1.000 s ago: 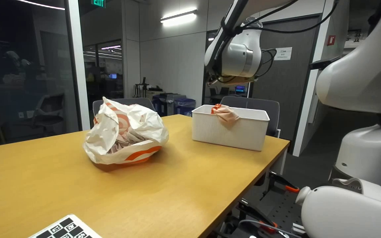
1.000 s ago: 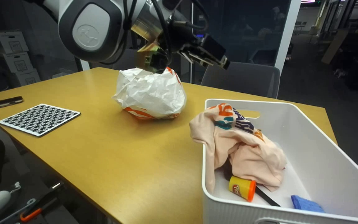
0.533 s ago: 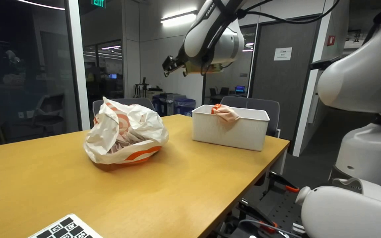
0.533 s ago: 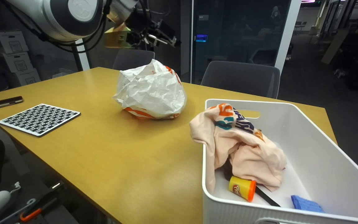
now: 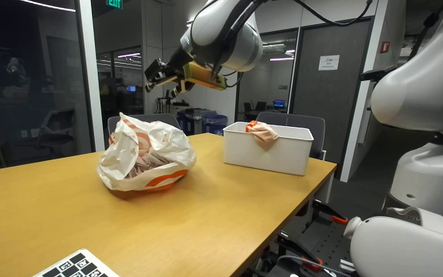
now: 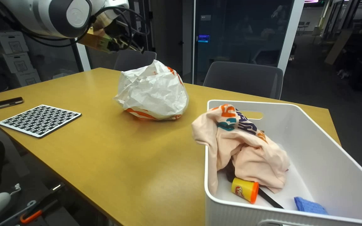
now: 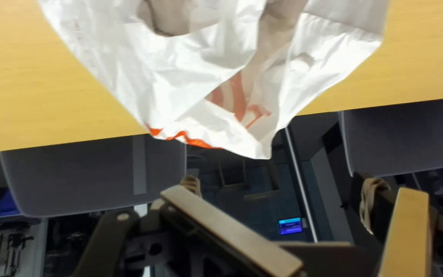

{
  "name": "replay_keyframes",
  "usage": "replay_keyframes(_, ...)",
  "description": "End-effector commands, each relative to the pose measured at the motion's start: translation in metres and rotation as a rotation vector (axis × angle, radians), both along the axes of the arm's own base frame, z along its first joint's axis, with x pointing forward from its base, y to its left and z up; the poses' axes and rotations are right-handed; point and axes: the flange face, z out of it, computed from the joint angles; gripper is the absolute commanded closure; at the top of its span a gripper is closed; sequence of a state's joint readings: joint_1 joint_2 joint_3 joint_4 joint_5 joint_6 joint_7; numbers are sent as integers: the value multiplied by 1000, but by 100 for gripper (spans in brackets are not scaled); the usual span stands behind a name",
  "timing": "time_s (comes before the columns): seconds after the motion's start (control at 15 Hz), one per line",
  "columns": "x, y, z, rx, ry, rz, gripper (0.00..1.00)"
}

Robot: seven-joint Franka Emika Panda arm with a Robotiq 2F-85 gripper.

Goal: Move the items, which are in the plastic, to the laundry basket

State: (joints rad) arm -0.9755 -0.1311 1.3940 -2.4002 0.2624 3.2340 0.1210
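The white plastic bag point(image 5: 171, 144) with orange print lies crumpled on the table, its opening showing greyish-pink folds. The bag also shows in an exterior view point(image 6: 156, 91) and the wrist view point(image 7: 198, 65); what is inside is mostly hidden. The white laundry basket point(image 5: 263, 156) holds a light pink printed cloth point(image 6: 259, 163) draped over its rim, a yellow can point(image 6: 244, 190) with an orange lid, a blue item point(image 6: 309, 205) and a black strip point(image 6: 270, 197). My gripper point(image 5: 162, 89) is open and empty, above and behind the bag. Its spread fingers show in the wrist view point(image 7: 229, 227).
A checkered board point(image 6: 39, 121) and a dark flat object point(image 6: 5, 103) lie on the wooden table point(image 5: 190, 223). Grey chairs point(image 6: 244, 80) stand along the far edge. Black clamps point(image 5: 298, 250) sit by the near table edge.
The arm has swung away from the basket side toward the bag, and the gripper has turned. The bag, basket and cloth have not moved.
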Motion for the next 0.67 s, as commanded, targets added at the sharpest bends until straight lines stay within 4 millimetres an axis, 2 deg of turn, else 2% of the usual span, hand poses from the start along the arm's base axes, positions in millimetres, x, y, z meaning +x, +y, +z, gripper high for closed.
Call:
replay_keyframes(0.0, 6, 25, -1, 110, 65, 139, 0)
replay_keyframes(0.07, 3, 31, -8, 117, 104, 175, 0)
replay_keyframes(0.13, 1, 36, -32, 87, 178, 208, 0)
replay_keyframes(0.2, 0, 36, -30, 81, 209, 240, 0)
replay_keyframes(0.4, -3, 36, -56, -54, 339, 338, 0)
replay_keyframes(0.6, 0, 36, -62, -225, 371, 426, 0)
